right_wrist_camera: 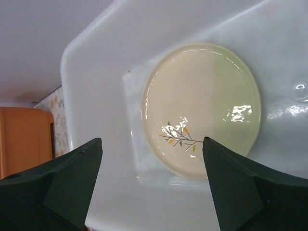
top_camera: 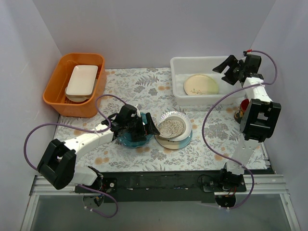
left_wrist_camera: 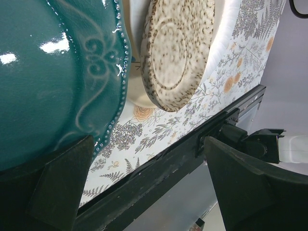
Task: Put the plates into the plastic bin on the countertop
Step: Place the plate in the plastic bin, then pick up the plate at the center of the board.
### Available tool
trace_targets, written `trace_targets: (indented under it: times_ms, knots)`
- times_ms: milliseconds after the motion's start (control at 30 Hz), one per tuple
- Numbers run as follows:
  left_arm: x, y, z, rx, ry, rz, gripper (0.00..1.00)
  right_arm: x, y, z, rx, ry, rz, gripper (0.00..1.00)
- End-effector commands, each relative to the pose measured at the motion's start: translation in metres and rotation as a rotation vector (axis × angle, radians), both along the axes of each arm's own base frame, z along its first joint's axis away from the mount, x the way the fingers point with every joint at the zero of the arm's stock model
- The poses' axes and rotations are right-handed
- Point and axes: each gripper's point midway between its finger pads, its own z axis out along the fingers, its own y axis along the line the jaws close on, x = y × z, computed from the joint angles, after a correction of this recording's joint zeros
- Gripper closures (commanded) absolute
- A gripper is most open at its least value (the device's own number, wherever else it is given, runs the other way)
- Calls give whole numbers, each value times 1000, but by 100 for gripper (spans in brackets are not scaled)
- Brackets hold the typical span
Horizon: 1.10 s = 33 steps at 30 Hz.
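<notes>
Cream plate (right_wrist_camera: 201, 110) lies in the plastic bin (top_camera: 179, 62), upper right — right gripper (right_wrist_camera: 151, 144) above it, jaws wide, empty.
Left gripper (left_wrist_camera: 148, 143), mid-frame, gapes too — teal plate (left_wrist_camera: 48, 72) at one finger.

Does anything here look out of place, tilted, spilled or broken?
Nothing is spilled or broken. The cream plate lies flat in the plastic bin. Only the stack beside the teal plate is untidy: the speckled plate and the plates under it are shifted, not centred on each other.

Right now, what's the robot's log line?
left gripper: open, at rim of teal plate | right gripper: open, above bin | cream plate: in bin | speckled plate: outside bin
</notes>
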Motion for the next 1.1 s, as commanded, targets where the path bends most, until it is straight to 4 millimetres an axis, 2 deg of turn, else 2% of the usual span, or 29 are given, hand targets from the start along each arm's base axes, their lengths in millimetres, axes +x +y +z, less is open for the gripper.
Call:
trace_targets:
  times_ms: [0,200,233,300,333,367,500,633,700,733,1067]
  knots:
    - [0,-2,24,-37,-32,0,2,-1,16,81,-1,-180,51,9]
    - [0,1,42,-49,-66,16,2,-15,26,102,4,-214,86,9]
    - [0,2,44,-47,-70,18,2,-19,29,110,1,-228,93,9]
    - [0,3,51,-50,-82,23,2,-27,38,110,-1,-227,112,9]
    - [1,3,54,-50,-87,24,2,-33,42,119,-6,-245,119,9]
    - [0,5,54,-44,-86,28,2,-38,51,118,-10,-245,139,9]
    - [1,8,68,-46,-111,41,2,-57,79,134,-35,-279,195,9]
    - [1,12,77,-40,-126,53,2,-76,112,137,-33,-279,266,9]
    - [0,13,81,-40,-129,52,2,-83,113,139,-33,-283,269,9]
    - [-2,14,82,-39,-127,52,2,-90,130,139,-30,-284,306,9]
    - [-7,22,97,-48,-140,84,2,-147,174,134,-18,-283,427,9]
